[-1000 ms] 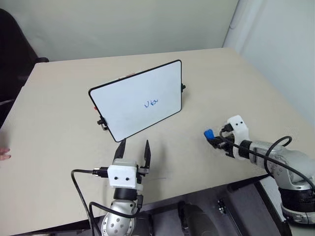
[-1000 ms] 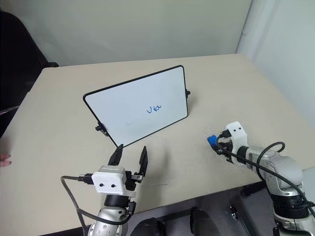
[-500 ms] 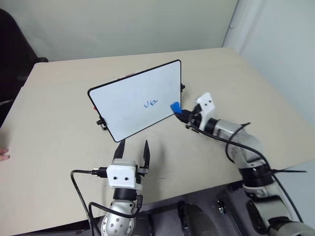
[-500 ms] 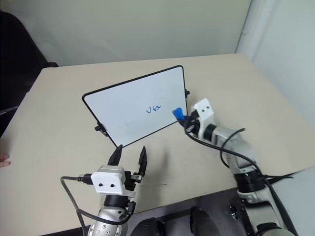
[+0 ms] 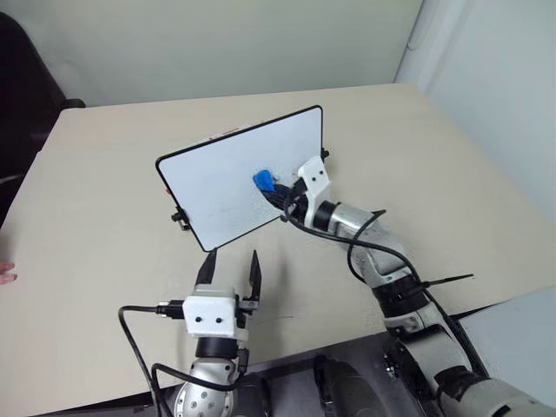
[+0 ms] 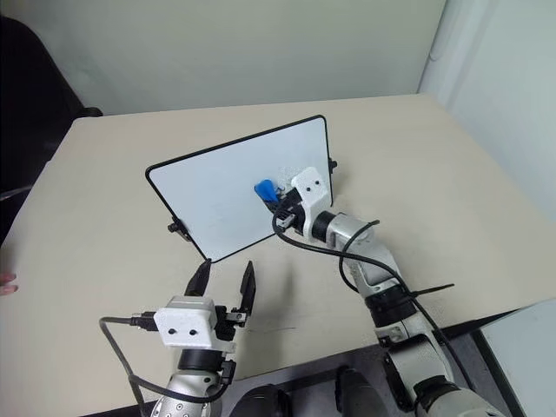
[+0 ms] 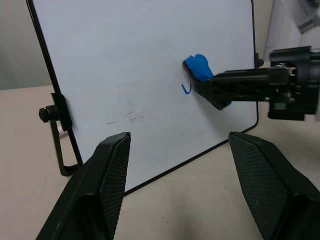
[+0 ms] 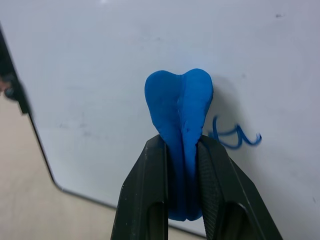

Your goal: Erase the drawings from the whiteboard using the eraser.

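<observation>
Since one second ago, your right gripper (image 5: 276, 189) has swung from the open table at your right up to the face of the whiteboard (image 5: 217, 178), carrying the eraser (image 5: 263, 181) with it. The two fingers are clamped on the blue eraser, which bulges out past the fingertips, as the right wrist view shows. The eraser tip sits at the board surface or just off it; contact cannot be confirmed from these views. The drawings (image 8: 234, 136) lie just beside the eraser, and at least part of the blue scribble is unerased.

Your left gripper (image 5: 231, 264) hovers over the table in front of the board's lower edge, fingers spread apart and holding nothing. The board stands tilted back on its clip feet near the middle of the table (image 5: 417, 148).

Step in hand, as judged: bringing the eraser onto the scribble, with wiping about to start. The next move calls for pressing the eraser flat against the board and sweeping it sideways across the strokes. Keep the pressure light, since the free-standing board may slide or tip back.
</observation>
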`<state>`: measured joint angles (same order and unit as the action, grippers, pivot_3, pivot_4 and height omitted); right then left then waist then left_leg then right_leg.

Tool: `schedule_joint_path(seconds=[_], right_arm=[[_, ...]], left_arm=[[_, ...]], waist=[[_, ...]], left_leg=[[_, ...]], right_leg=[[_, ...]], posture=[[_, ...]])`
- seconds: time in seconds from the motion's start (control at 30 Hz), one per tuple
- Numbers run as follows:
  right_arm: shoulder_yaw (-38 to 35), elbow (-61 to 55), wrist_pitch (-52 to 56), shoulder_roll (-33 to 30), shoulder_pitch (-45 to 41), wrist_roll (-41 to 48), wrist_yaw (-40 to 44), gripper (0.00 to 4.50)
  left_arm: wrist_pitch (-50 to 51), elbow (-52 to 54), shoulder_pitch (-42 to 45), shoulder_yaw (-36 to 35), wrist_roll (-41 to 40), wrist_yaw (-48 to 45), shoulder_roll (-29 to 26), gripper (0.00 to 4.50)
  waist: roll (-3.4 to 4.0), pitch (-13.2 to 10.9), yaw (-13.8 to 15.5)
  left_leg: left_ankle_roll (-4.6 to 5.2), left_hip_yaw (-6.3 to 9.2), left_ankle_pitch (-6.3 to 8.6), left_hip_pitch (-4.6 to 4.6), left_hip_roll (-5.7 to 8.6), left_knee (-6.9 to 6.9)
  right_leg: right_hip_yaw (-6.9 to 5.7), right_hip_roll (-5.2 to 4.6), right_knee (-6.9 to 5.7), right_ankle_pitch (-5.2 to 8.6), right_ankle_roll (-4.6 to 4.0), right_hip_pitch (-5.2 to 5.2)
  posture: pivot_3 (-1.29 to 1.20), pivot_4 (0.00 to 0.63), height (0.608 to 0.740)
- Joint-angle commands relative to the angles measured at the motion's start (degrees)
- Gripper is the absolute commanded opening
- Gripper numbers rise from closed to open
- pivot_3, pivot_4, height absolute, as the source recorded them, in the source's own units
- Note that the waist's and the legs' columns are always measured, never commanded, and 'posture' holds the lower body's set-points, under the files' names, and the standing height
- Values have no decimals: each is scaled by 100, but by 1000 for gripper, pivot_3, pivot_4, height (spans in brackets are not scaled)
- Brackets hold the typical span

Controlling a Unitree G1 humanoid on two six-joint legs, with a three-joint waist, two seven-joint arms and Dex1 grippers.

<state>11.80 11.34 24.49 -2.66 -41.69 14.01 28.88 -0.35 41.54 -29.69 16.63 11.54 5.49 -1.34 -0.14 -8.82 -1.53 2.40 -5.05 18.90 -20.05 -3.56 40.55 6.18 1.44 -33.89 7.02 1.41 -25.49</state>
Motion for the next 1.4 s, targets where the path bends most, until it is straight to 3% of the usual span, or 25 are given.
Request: schedule_joint_path(seconds=[0.03, 0.27, 0.87, 1.2, 1.27, 1.4], right_arm=[[-273, 322, -290, 142, -276, -134, -329, 430], [-217, 702, -509, 183, -277, -427, -499, 430], [-486, 1717, -595, 345, -561, -890, -1273, 430], [-97, 961, -351, 720, -489, -816, -726, 430], [26, 825, -253, 809, -485, -805, -617, 430], [274, 765, -167, 964, -513, -866, -418, 430]], left_arm=[[-121, 294, -96, 177, 82, 73, 97, 3423], [-136, 387, -216, 224, 186, 146, 110, 3423], [-136, 435, -290, 257, 227, 138, 88, 3423], [-115, 440, -293, 258, 233, 126, 81, 3423], [-113, 445, -298, 262, 233, 121, 77, 3423], [-104, 455, -305, 275, 239, 119, 77, 3423]], waist=[[0, 0, -2], [-1, 0, -5], [-1, 0, -55], [-2, -1, -130], [-2, -1, -156], [-3, 0, -183]], left_leg=[[-1, -1, 0, 0, 0, 0], [-12, 0, -7, 3, -2, 3], [-32, -2, -37, 2, -15, 3], [-37, -10, -35, -21, -18, 2], [-41, -9, -33, -33, -22, -1], [-46, -10, -35, -44, -27, -22]], right_leg=[[0, 0, -2, 0, 0, -2], [1, -1, -8, -24, -36, 1], [-3, 1, -14, -26, -10, -11], [-3, 2, -16, -42, -16, -55], [-4, 4, -19, -70, -60, -73], [-4, 10, -20, -75, -68, -88]], posture=[[0, 150, 731], [0, 150, 731], [0, 150, 731], [0, 150, 731], [0, 150, 731], [0, 150, 731]])
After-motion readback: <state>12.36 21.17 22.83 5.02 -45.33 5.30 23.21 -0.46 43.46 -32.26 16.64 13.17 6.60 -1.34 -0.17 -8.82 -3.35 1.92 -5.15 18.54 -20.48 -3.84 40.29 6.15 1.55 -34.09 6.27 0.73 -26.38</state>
